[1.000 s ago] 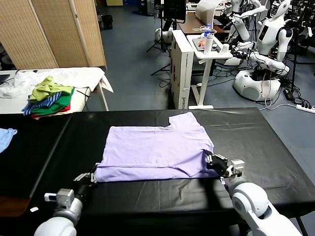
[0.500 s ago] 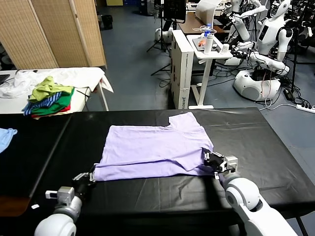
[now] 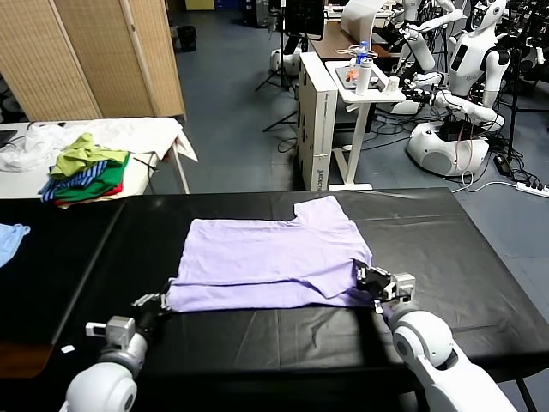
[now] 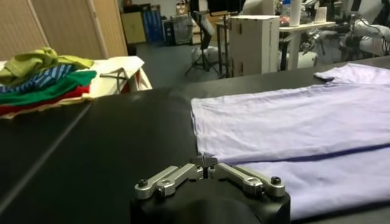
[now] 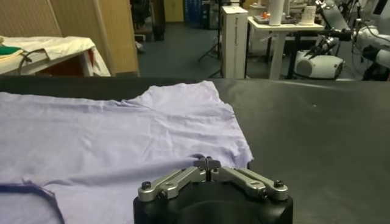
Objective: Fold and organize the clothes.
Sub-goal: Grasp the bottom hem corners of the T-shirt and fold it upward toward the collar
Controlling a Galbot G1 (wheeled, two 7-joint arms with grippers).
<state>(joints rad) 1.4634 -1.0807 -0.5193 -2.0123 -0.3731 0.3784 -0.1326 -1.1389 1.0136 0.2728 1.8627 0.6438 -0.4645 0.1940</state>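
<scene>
The lavender T-shirt (image 3: pixel 270 262) lies flat in the middle of the head view, spread on the black tabletop (image 3: pixel 446 232) with 1 sleeve (image 3: pixel 326 215) pointing toward the upper centre of the frame. Its near edge is doubled over itself, so a folded band runs along the lower side of the cloth, which looks like a first fold in progress.

The left pincer (image 3: pixel 153 302) sits at the lower left of the head view, just beside the shirt's lower-left corner. In the left wrist view its fingertips (image 4: pixel 206 161) are pressed together with the purple fabric of the shirt's edge between them. The right pincer (image 3: pixel 375 282) sits at the lower right of centre, at the shirt's lower-right corner by the other sleeve. In the right wrist view its fingertips (image 5: pixel 207 162) also meet, right at the cloth's edge, and I cannot see fabric caught in them.

Both pincers flank the 2 near corners, probably because those corners must travel together for an even fold.

At the upper left of the head view a heap of green and striped garments (image 3: pixel 84 170) rests on a white side table (image 3: pixel 146 136), well apart, and a light blue cloth (image 3: pixel 10 239) shows at the far left edge.
</scene>
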